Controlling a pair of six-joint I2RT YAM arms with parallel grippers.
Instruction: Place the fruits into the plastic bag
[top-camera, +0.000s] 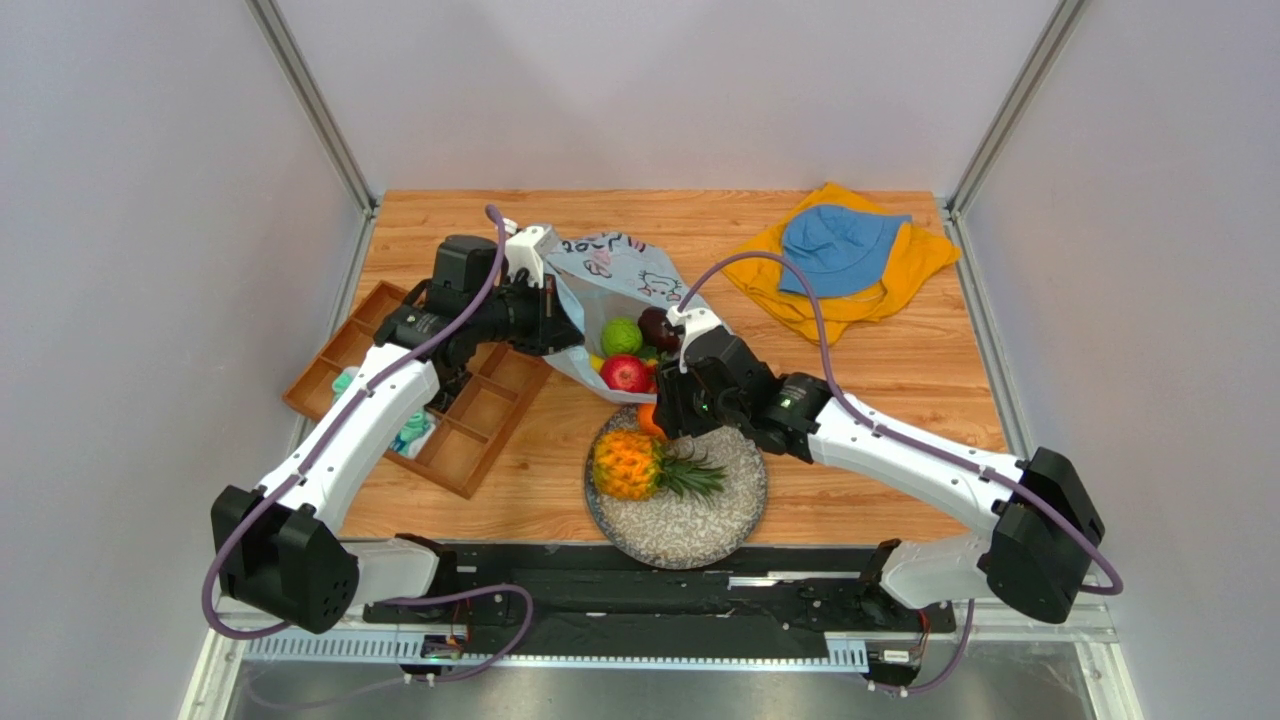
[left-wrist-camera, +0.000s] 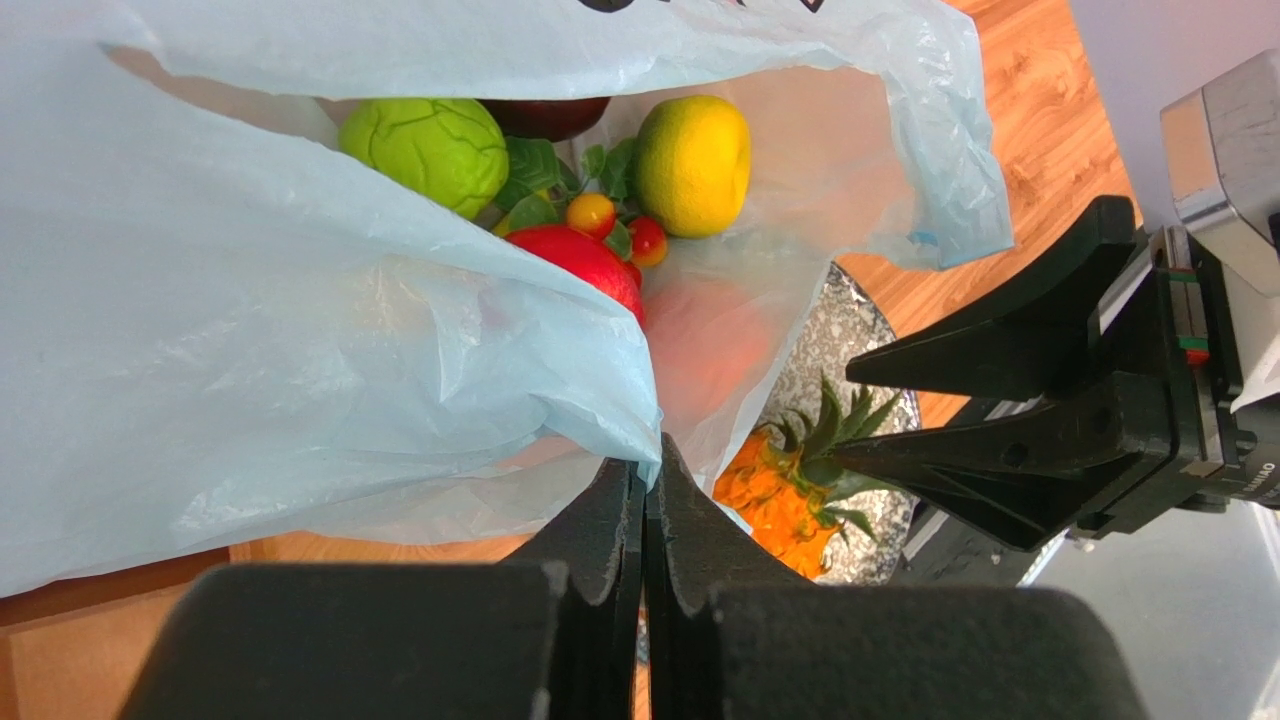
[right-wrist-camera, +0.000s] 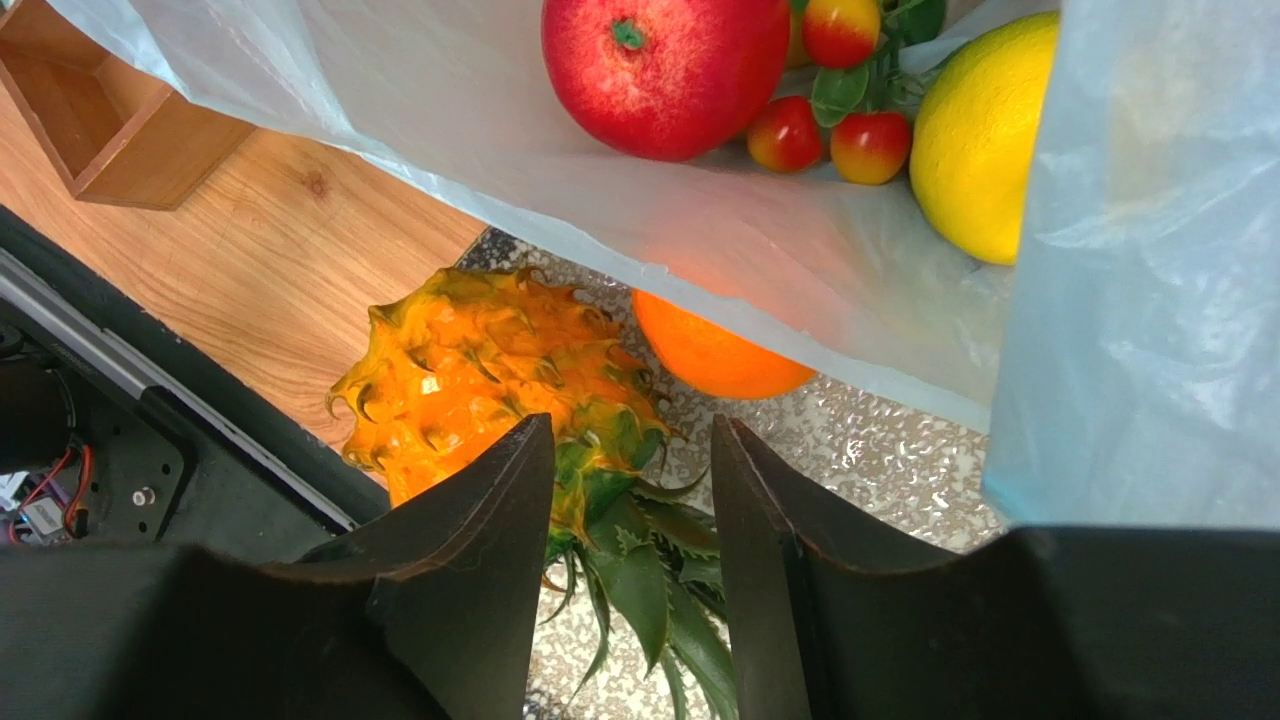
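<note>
- Top view: the plastic bag (top-camera: 601, 270) lies in the middle of the table, its mouth toward the plate (top-camera: 706, 537); your left gripper (top-camera: 553, 323) is at the bag's left edge and your right gripper (top-camera: 679, 408) hangs over the plate's far rim; I judge the step in hand to be picking up the pineapple (top-camera: 628, 465); count on the plate: 2 fruits, this 1 pineapple and 1 orange (top-camera: 649, 422); in the bag's mouth you see 1 green apple (top-camera: 621, 335), 1 dark maroon fruit (top-camera: 657, 326) and 1 red apple (top-camera: 625, 374); 1 wooden tray (top-camera: 394, 393) and 1 blue hat (top-camera: 839, 248) stand apart.
- Left wrist view: the left jaws are clenched on the thin lip of the bag and lift it; hold this grip firm, so that the mouth is wide for the load; 1 yellow-green fruit (left-wrist-camera: 691, 165) also shows here, and part of another yellow one, so at least 5 large fruits are inside; I see no banana in any view.
- Right wrist view: the right gripper is released and grasps nothing, its jaws spread above the pineapple's green leaves; close on the orange body instead, because the leaves would probably bend and slip; the orange lies just beside the pineapple, half under the bag's lower lip, so lift without dragging the film; 3 small berries (right-wrist-camera: 786, 132) lie in the bag near the red apple.
</note>
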